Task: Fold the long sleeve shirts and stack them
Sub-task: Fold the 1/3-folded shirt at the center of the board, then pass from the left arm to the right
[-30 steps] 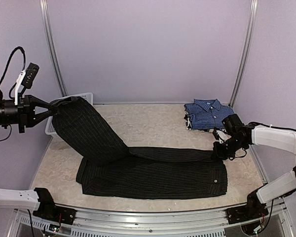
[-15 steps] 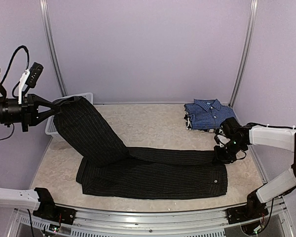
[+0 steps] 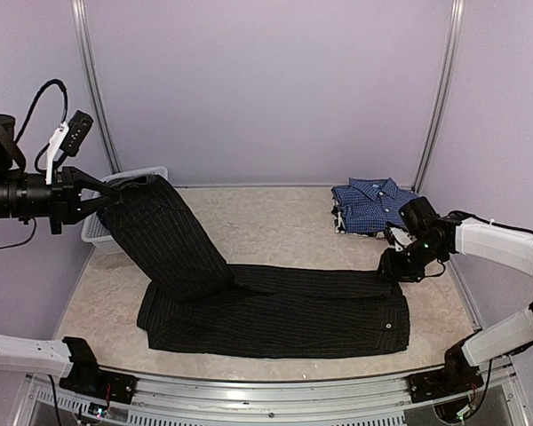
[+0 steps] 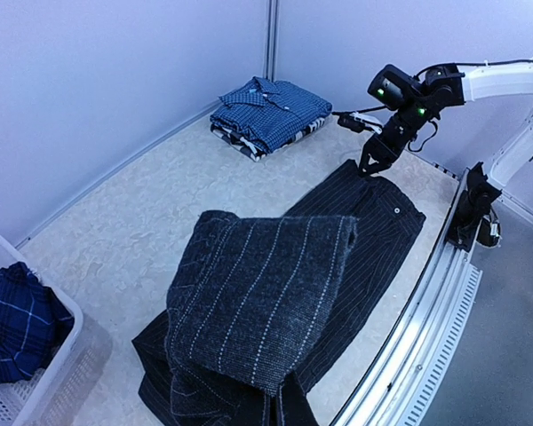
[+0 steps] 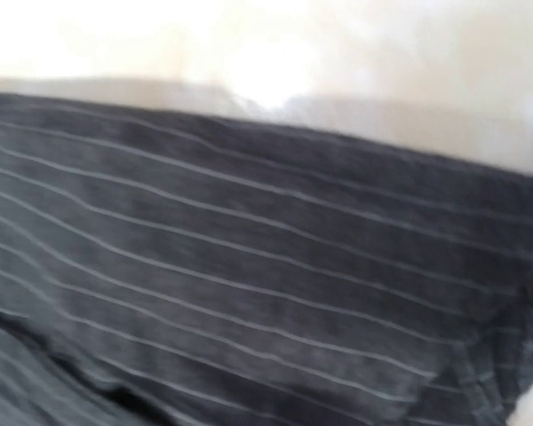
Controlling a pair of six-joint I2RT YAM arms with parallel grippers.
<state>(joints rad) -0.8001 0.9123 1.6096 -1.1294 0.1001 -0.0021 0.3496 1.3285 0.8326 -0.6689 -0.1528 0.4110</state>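
The black pinstriped trousers [image 3: 275, 312] lay spread on the mottled beige tabletop [image 3: 284, 217] between lilac walls [image 3: 266, 89]. The left gripper [image 3: 107, 195] clenched their raised end. The right gripper's [image 3: 390, 268] grip at the trousers' other end was unclear.

Lavender walls [image 3: 266, 89], silver upright rails [image 3: 94, 89] at corners; pale mottled tabletop [image 3: 275, 222]; metal rail [image 3: 275, 388] along near edge.

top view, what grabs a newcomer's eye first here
A pair of long black pinstriped trousers sprawls across the middle of the table, its left part held up by the left gripper. At the back right sits a folded blue checked shirt, with the right gripper at the black trousers' right end.
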